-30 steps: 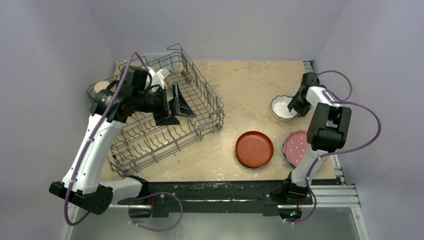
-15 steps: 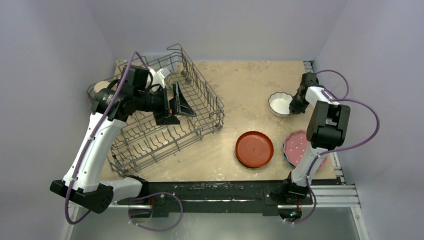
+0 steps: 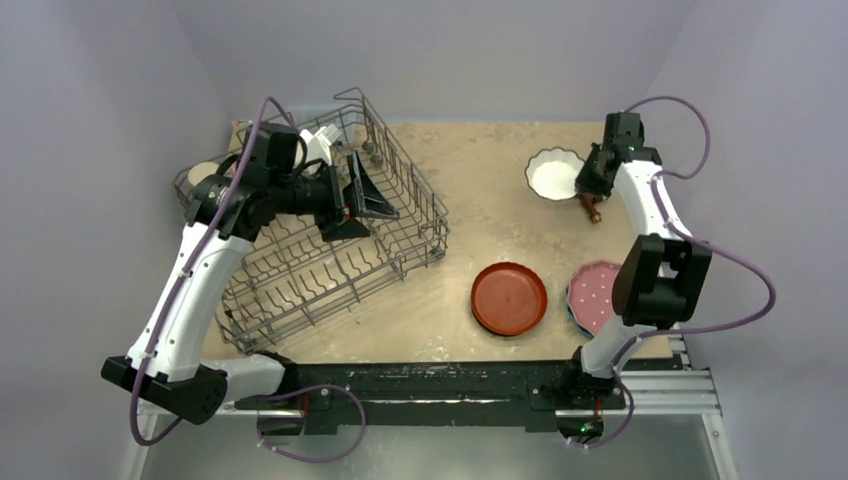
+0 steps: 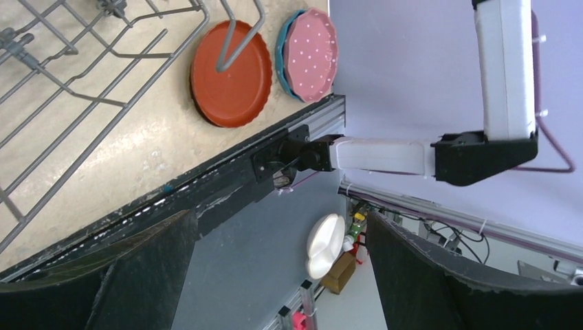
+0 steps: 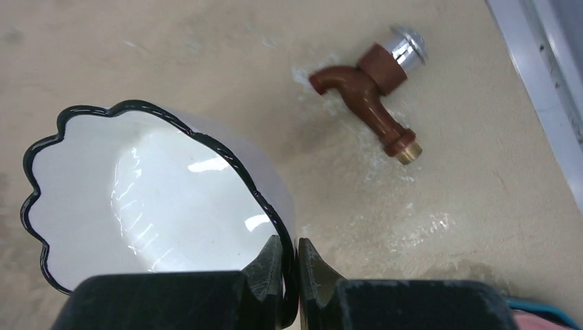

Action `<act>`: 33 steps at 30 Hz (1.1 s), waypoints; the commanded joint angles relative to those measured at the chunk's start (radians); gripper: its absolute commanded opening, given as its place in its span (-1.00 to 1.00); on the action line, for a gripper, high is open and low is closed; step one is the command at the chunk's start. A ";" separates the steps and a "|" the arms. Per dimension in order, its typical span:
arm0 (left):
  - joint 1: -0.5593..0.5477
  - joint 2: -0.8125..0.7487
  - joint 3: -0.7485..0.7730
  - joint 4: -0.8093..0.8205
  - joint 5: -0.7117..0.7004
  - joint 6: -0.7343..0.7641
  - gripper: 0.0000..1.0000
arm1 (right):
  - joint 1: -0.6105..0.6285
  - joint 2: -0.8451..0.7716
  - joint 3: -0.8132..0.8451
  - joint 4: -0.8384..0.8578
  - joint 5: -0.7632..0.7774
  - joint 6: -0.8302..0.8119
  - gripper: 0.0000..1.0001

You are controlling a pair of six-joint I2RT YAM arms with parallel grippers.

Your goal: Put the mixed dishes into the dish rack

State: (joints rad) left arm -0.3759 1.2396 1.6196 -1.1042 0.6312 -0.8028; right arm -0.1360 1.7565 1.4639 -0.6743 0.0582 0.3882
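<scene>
1. White fluted bowl (image 3: 550, 175) is held up toward 1 o'clock over the tan bench (image 3: 480, 170) in the overhead view. Its inside is glossy white and its wavy rim is dark.
2. My right tool (image 5: 289, 271) is closed on that bowl. The two black fingers pinch the rim with the wall between them, one finger inside and one outside. Seen from above, the grip is at the bowl's 3 o'clock side.
3. The bowl looks tilted in my right wrist view. Its base does not touch the bench.
4. A brown tap (image 5: 368, 100) with a chrome cap lies flat on the bench, near the bowl's 4 o'clock from above, and does not touch it.
5. The dish rack (image 3: 300, 275), a grey wire basket with upright tines, fills the bench's 9 o'clock side and sits skewed to the edges.
6. My left tool (image 3: 362, 195) hangs over the rack's far half. Its jaws are spread wide and hold nothing.
7. The red-orange plate (image 3: 509, 298) lies flat at about 5 o'clock on the bench, well apart from the rack.
8. Just beside it, at its 3 o'clock, the pink white-dotted plate (image 3: 597, 295) rests on top of the blue plate (image 4: 280, 55), which shows only as a thin rim.
9. A beige mug (image 3: 203, 174) stands at the rack's 10 o'clock corner. I cannot tell if it is inside the wires.
</scene>
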 commanded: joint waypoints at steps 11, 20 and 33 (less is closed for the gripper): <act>-0.122 0.112 0.265 0.121 -0.084 -0.040 0.83 | 0.334 -0.326 0.332 0.001 -0.281 0.095 -1.00; -0.148 0.014 0.146 0.219 -0.316 -0.092 1.00 | 0.525 -0.347 0.348 0.009 -0.360 0.204 -1.00; -0.161 -0.099 -0.041 0.426 -0.380 -0.159 0.98 | 0.712 -0.316 0.347 0.035 -0.411 0.264 -1.00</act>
State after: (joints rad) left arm -0.5335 1.1751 1.6054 -0.7998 0.2810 -0.9173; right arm 0.5350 1.4525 1.7672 -0.7551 -0.2882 0.5922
